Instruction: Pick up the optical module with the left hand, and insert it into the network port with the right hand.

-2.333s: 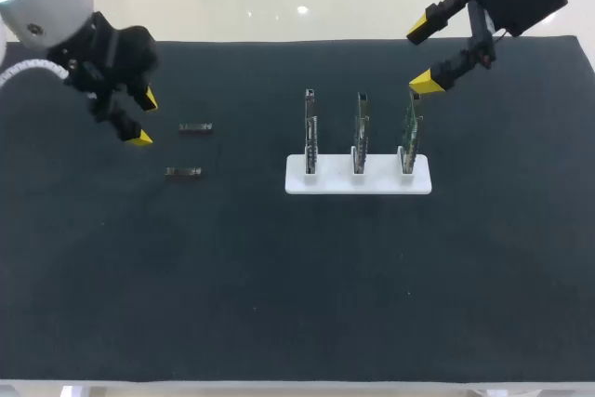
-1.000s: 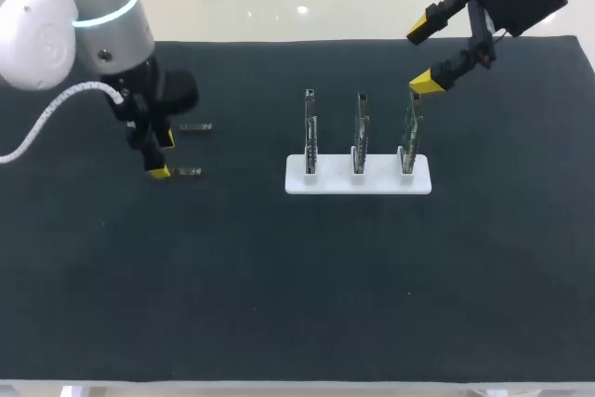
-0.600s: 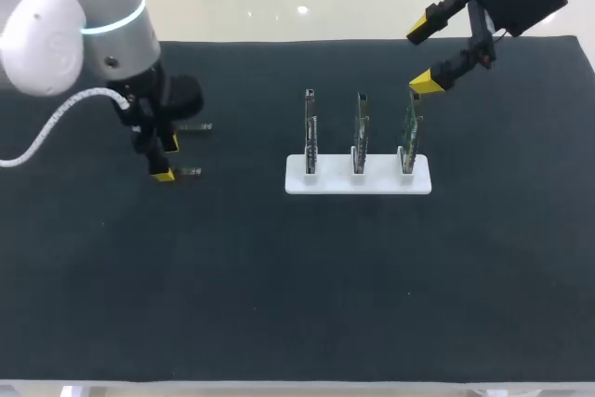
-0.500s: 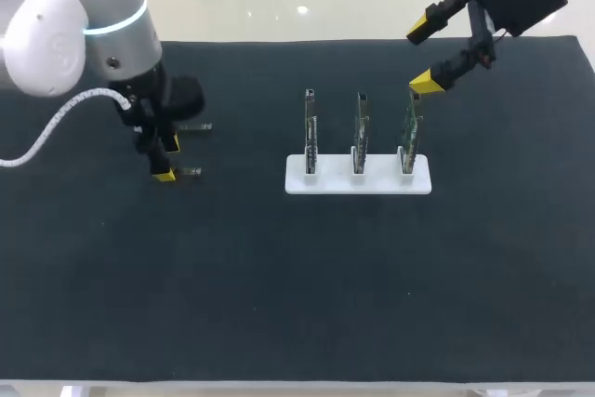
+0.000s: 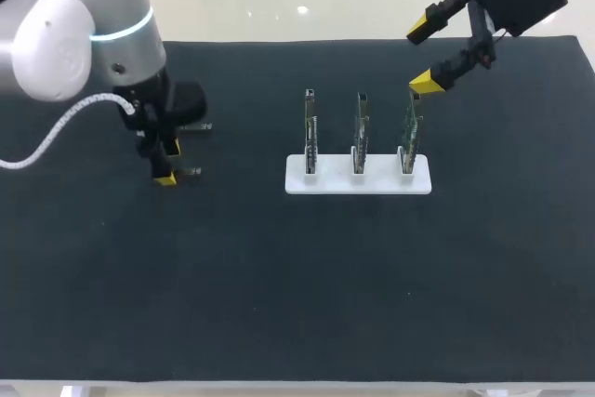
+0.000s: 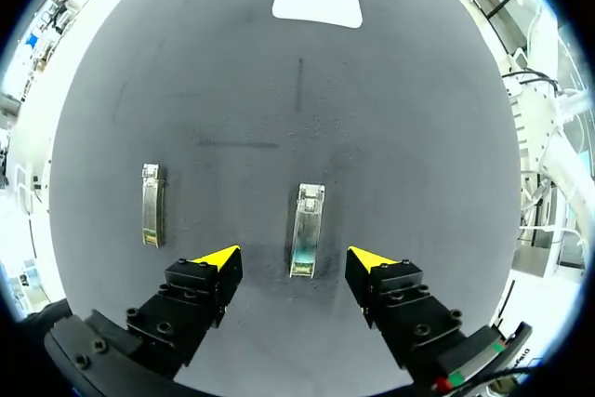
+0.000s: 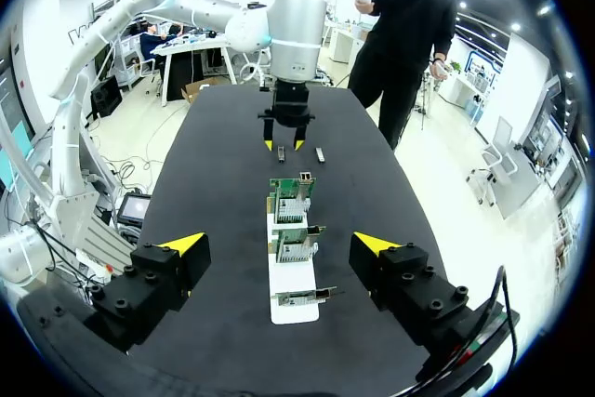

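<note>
Partly behind left fingers (image 5: 165,178), optical module (image 5: 191,172)

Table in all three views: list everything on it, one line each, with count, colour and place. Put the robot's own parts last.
optical modules: 2, silvery, lying flat on the mat on the left arm's side; one between the left gripper's fingers, untouched, the other beside that gripper
circuit boards: 3, green, upright in a row in the holder
holder: 1, white, near the middle of the mat
mat: 1, black, covering the table
left gripper: 1, black with yellow tips, open, low over the mat, straddling one module
right gripper: 1, black with yellow tips, open, above the board at the right arm's end of the row
</note>
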Controlling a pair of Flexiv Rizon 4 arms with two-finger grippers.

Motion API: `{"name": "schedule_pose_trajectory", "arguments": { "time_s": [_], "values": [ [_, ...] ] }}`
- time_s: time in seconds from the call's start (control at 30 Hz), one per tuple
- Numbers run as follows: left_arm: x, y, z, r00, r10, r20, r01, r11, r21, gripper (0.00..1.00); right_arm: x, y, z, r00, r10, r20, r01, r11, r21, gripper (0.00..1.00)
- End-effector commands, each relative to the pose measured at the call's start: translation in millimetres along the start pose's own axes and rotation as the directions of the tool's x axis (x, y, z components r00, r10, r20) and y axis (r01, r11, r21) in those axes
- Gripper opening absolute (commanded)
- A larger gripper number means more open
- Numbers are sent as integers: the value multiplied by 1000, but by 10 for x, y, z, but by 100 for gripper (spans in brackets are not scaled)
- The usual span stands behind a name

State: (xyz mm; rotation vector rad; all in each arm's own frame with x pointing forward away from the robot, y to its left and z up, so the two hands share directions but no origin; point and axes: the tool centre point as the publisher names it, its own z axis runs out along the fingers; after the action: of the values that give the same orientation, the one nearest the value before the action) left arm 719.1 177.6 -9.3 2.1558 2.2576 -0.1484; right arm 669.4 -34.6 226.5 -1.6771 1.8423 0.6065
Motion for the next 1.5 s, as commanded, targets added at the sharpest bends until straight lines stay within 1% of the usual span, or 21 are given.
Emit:
{"name": "schedule_pose_trajectory", "arguments": {
  "time_s": [0.03, 0.13, 0.2, 0.33, 0.4, 0.47, 0.6, 0.67, 0.8, 0.87, 0.9, 0.97, 1.0, 1.07, 1.13, 1.17, 1.2, 1.23, 1.33, 1.5],
  "values": [
    [0, -23, 10, 1000, 1, 0, -1, 1000, -5, 100, 3, 2, 1, 1000, -1, 2, 1, 1000, 0, 100],
    [-2, -29, 11, 1000, 0, 1, 0, 1000, -5, 100, 3, 2, 1, 1000, -1, 2, 1, 1000, 0, 100],
    [-4, -32, 11, 1000, 0, 1, 0, 1000, -5, 92, 3, 2, 1, 1000, -1, 2, 1, 1000, 0, 100],
    [-12, -41, 18, 1000, 1, 2, -1, 1000, -17, 82, 3, 2, 1, 1000, -1, 2, 1, 1000, 0, 100],
    [-17, -46, 21, 1000, 1, 2, -1, 1000, -18, 80, 3, 2, 1, 1000, -1, 2, 1, 1000, 0, 100],
    [-20, -51, 24, 1000, 2, 2, -2, 1000, -20, 74, 3, 2, 1, 1000, -1, 2, 1, 1000, 0, 100],
    [-26, -54, 40, 1000, 3, -1, -3, 1000, -22, 72, 3, 2, 1, 1000, -1, 2, 1, 1000, 0, 100],
    [-27, -54, 42, 1000, 3, 0, -3, 1000, -24, 66, 3, 2, 1, 1000, -1, 2, 1, 1000, 0, 100],
    [-26, -58, 51, 1000, 4, -1, -4, 1000, -27, 68, 3, 2, 1, 1000, -1, 2, 1, 1000, 0, 100],
    [-22, -62, 62, 1000, 6, -1, -6, 1000, -30, 66, 3, 2, 1, 1000, -1, 2, 1, 1000, 0, 100],
    [-21, -63, 65, 1000, 7, -1, -7, 999, -32, 64, 3, 2, 1, 1000, -1, 2, 1, 1000, 0, 100],
    [-19, -63, 68, 1000, 7, -2, -7, 999, -33, 55, 3, 2, 1, 1000, -1, 2, 1, 1000, 0, 100],
    [-17, -63, 70, 1000, 7, -2, -8, 999, -34, 54, 3, 2, 1, 1000, -1, 2, 1, 1000, 0, 100],
    [-13, -63, 75, 1000, 8, -3, -8, 999, -36, 48, 3, 2, 1, 1000, -1, 2, 1, 1000, 0, 100],
    [-10, -62, 79, 1000, 7, -4, -8, 999, -40, 46, 3, 2, 1, 1000, -1, 2, 1, 1000, 0, 100],
    [-9, -61, 80, 1000, 7, -4, -7, 999, -41, 42, 3, 2, 1, 1000, -1, 2, 1, 1000, 0, 100],
    [-8, -60, 80, 1000, 5, -4, -5, 999, -42, 30, 3, 2, 1, 1000, -1, 2, 1, 1000, 0, 100],
    [-6, -56, 79, 1000, 4, -2, -4, 999, -43, 0, 3, 2, 1, 1000, -1, 2, 1, 1000, 0, 100],
    [-3, -42, 63, 1000, 3, 4, -2, 999, -45, 0, 3, 2, 1, 1000, -1, 2, 1, 1000, 0, 100],
    [-16, -51, -26, 999, 18, 48, -15, 999, -52, 0, 3, 2, 1, 1000, -1, 2, 1, 1000, 0, 100]
  ]
}}
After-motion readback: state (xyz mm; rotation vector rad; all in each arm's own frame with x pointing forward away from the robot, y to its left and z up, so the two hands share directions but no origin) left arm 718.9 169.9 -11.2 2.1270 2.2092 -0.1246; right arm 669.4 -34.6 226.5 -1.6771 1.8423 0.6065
